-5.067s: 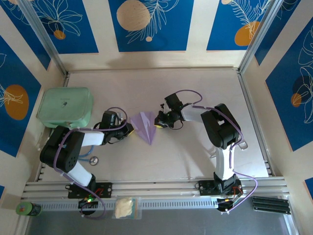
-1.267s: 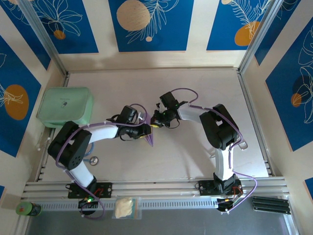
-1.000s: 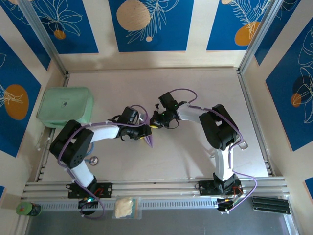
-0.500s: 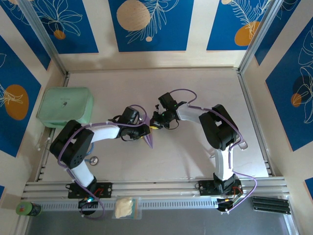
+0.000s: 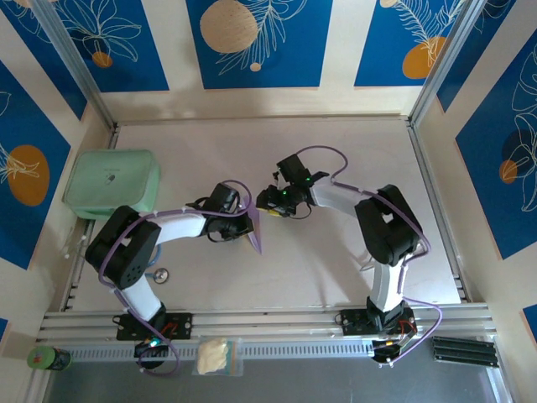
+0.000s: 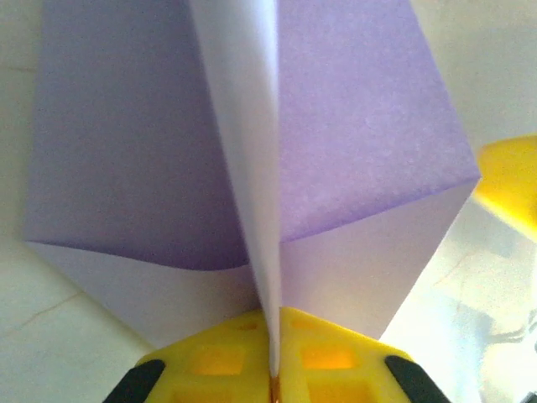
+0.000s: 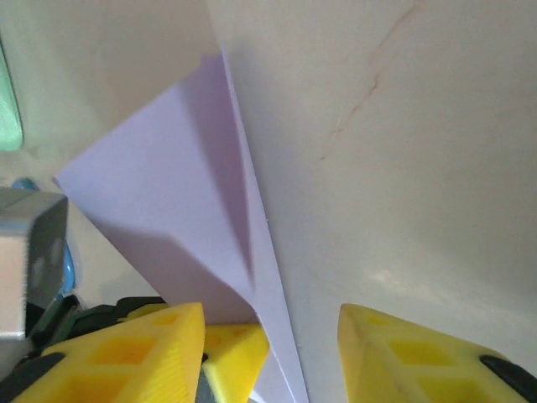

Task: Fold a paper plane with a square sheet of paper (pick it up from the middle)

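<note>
**Left tool** (image 5: 244, 225): fingers pressed together, clamped on the raised centre fold of the paper plane (image 5: 254, 240). In the left wrist view the left tool (image 6: 273, 374) has its two yellow fingertips meeting on the thin upright fold. The paper plane (image 6: 361, 151) spreads out ahead of the tool, with one lilac wing on each side of the fold.

**Right tool** (image 5: 270, 206): fingers apart, clamped on nothing. In the right wrist view the right tool (image 7: 268, 357) shows one yellow finger (image 7: 126, 353) on either side of a clear gap. The long folded edge of the paper plane (image 7: 168, 210) runs into that gap from ahead of the tool. Whether the paper touches either finger cannot be told.

**Top view:** the two tools face each other, close together, with the plane between them. Its pointed end sticks out beside the left tool, over the pale worktop (image 5: 336, 269). A mint-green box (image 5: 112, 185) sits well apart from the left tool, on the side away from the right tool.
</note>
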Robot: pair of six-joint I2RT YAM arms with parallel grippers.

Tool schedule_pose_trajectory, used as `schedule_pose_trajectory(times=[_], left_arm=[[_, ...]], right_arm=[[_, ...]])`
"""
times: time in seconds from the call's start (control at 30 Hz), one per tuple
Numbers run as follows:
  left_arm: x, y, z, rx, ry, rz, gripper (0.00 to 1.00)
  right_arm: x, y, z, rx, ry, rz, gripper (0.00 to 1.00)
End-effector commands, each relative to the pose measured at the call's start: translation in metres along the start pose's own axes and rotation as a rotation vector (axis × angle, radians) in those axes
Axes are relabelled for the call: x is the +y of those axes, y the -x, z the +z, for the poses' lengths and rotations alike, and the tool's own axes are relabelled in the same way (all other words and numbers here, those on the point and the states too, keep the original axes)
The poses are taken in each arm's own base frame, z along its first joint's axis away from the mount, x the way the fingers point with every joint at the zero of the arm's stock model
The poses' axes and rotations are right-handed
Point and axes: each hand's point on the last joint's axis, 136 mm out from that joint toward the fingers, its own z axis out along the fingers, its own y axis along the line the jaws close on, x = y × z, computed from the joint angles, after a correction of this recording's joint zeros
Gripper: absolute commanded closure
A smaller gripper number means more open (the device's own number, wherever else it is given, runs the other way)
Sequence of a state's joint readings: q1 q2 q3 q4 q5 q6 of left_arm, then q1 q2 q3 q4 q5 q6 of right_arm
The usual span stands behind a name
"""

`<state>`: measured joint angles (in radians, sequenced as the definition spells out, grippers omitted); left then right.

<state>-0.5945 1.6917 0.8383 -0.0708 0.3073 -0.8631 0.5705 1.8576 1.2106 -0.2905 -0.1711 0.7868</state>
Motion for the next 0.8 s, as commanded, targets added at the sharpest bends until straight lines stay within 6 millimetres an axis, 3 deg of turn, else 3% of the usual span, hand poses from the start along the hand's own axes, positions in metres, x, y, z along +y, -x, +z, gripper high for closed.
schedule_pose_trajectory(times=[0.0, 0.17, 0.33, 0.77], left_arm=[[-0.002, 0.0, -0.014, 0.007, 0.065, 0.082, 0.91], [0.01, -0.002, -0.033, 0.046, 0.193, 0.194, 0.93], [0.022, 0.0, -0.046, 0.098, 0.322, 0.28, 0.92], [0.026, 0.002, -0.033, 0.149, 0.442, 0.329, 0.87]], right_arm=[[-0.025, 0.013, -0.022, -0.102, -0.106, 0.01, 0.48], [-0.049, 0.023, -0.041, -0.2, -0.182, 0.043, 0.41], [-0.057, 0.025, -0.049, -0.232, -0.185, 0.071, 0.4], [-0.063, 0.023, -0.044, -0.204, -0.163, 0.109, 0.41]])
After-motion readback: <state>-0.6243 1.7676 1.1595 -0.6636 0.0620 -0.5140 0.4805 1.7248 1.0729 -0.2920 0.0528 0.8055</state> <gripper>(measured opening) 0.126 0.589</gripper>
